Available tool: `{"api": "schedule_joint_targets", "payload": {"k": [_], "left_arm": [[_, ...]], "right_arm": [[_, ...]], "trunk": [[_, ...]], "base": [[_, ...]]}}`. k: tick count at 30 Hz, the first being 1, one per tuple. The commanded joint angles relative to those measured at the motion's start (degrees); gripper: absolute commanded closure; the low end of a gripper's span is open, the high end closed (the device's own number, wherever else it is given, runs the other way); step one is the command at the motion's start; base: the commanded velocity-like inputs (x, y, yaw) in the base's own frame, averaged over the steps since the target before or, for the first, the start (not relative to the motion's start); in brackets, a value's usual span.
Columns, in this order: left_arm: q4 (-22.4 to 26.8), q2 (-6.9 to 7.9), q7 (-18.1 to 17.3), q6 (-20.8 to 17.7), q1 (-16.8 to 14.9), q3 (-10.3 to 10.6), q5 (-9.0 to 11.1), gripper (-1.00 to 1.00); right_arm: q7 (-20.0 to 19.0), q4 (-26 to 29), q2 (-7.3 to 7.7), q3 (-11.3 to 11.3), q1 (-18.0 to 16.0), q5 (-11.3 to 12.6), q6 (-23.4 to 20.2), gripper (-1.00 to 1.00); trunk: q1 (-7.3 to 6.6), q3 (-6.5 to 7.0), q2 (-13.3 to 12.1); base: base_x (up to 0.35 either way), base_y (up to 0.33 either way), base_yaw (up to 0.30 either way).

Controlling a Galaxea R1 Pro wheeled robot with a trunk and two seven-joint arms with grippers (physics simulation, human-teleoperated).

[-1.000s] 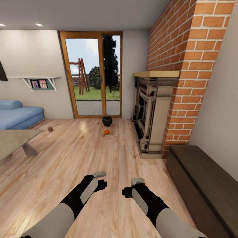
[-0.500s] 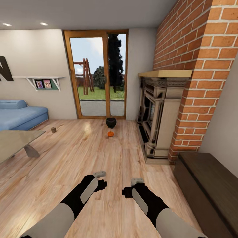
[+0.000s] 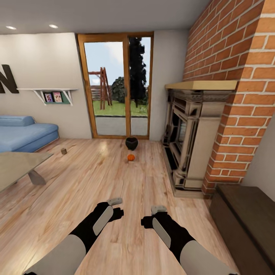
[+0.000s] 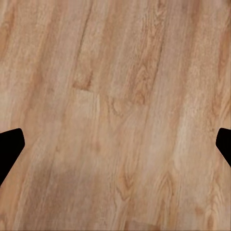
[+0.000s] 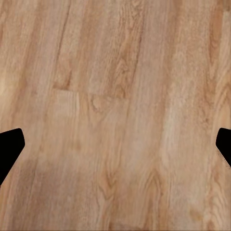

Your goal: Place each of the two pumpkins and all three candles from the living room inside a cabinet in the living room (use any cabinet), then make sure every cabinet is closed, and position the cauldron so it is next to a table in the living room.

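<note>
Your view has swung left since a second ago: the cabinet (image 3: 244, 221) slides toward the lower right edge, while the cauldron (image 3: 131, 143) and one pumpkin (image 3: 131, 157) sit on the floor at mid-frame by the glass door. The table (image 3: 19, 166) shows at left. Both the left gripper (image 4: 115, 144) and right gripper (image 5: 115, 144) hang spread wide, empty, over bare floorboards.

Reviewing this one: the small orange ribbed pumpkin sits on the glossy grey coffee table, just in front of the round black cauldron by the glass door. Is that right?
Not quite. The small orange ribbed pumpkin lies on the pale wooden plank floor, not on the glossy grey coffee table. The head view shows it just in front of the round black cauldron by the glass door; the rest stands.
</note>
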State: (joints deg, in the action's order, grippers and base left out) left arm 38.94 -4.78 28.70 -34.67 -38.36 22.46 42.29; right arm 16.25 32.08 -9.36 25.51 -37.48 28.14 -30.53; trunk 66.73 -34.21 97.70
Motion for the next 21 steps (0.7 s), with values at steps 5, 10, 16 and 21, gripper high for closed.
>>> {"api": "schedule_joint_targets", "payload": {"k": [5,10,16,21], "left_arm": [[0.08,0.03,0.57,-0.04,-0.05,0.22,0.6,-1.0],[0.08,0.04,0.57,-0.04,-0.05,0.22,0.6,-1.0],[0.08,0.04,0.57,-0.04,-0.05,0.22,0.6,-1.0],[0.08,0.04,0.57,-0.04,-0.05,0.22,0.6,-1.0]], "right_arm": [[0.54,0.08,0.04,0.33,-0.05,0.6,-0.14,-1.0],[0.53,0.08,0.05,0.33,-0.05,0.6,-0.14,-1.0],[0.54,0.08,0.04,0.33,-0.05,0.6,-0.14,-1.0],[0.54,0.08,0.04,0.33,-0.05,0.6,-0.14,-1.0]], "trunk": [[0.03,-0.06,0.03],[0.03,-0.06,0.03],[0.03,-0.06,0.03],[0.03,-0.06,0.03]], "base": [[0.289,0.0,0.035],[0.29,0.0,0.127],[0.291,0.0,0.02],[0.291,0.0,0.047]]}}
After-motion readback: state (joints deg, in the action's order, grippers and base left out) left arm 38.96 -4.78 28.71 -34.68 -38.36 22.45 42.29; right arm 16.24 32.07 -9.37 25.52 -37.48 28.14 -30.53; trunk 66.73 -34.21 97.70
